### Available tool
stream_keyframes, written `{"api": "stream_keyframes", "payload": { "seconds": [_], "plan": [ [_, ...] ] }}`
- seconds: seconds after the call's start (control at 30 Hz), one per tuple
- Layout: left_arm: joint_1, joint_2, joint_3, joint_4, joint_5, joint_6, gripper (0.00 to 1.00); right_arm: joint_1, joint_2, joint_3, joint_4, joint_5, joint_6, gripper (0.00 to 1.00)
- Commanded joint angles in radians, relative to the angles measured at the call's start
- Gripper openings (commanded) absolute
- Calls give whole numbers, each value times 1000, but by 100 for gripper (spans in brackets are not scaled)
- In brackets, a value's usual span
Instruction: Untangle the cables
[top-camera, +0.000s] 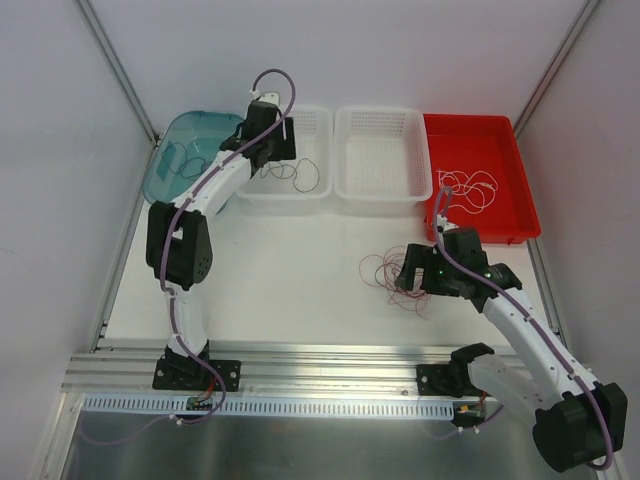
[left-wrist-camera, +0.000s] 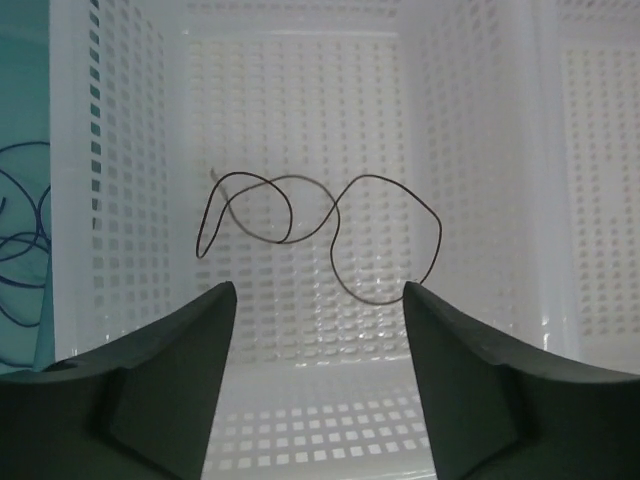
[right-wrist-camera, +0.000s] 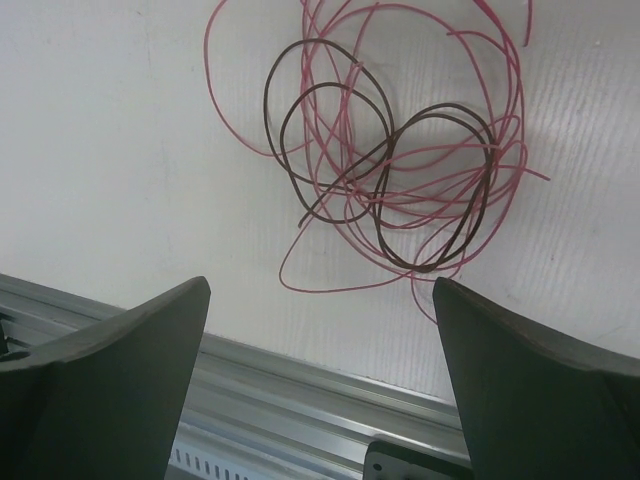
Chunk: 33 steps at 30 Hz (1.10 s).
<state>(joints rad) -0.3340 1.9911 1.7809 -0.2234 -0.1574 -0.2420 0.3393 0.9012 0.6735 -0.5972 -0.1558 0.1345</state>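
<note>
Pink/brown cable tangle (right-wrist-camera: 400, 170) lay on counter (right-wrist-camera: 120, 150), upper centre of rt wrist view, just ahead of rt claw (right-wrist-camera: 320, 292), wide, empty; rt arm nearer. Lt claw (left-wrist-camera: 320, 300), apart, empty, faced brown cable (left-wrist-camera: 333, 240) in white basket (left-wrist-camera: 120, 150).

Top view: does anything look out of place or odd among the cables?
Only the pink and brown cables on the table, just in front of the right white basket: they lie as one intertwined heap, brown looped through pink. Nothing looks spilled or damaged.
</note>
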Motion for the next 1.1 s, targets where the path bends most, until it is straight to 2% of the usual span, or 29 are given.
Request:
{"api": "stream_keyframes", "payload": {
  "seconds": [0.0,0.03,0.13,0.23,0.33,0.5,0.63,0.83,0.97,1.07],
  "plan": [
    [-7,-55,61,-33,16,56,72,6,-24,49,-36,65,-21,100],
    [-7,-95,39,-36,19,56,79,6,-25,54,-45,79,-21,100],
    [-8,-197,-41,-39,45,43,91,6,-21,60,-55,131,-16,100],
    [-10,-329,-154,-44,103,1,99,6,2,60,-61,191,-6,100],
    [-19,-463,-290,-47,191,-39,99,4,45,57,-46,229,10,100],
    [-114,-690,-541,-59,216,-92,99,10,120,32,26,190,34,98],
    [-181,-827,-702,-64,249,-216,99,44,191,28,95,165,53,96],
    [-249,-994,-932,-64,263,-383,99,233,323,78,186,91,157,95],
    [-267,-1068,-1040,-65,265,-454,99,412,398,132,238,70,217,95],
    [-270,-1107,-1087,-65,260,-497,99,490,426,188,214,129,224,95]
  ]
}}
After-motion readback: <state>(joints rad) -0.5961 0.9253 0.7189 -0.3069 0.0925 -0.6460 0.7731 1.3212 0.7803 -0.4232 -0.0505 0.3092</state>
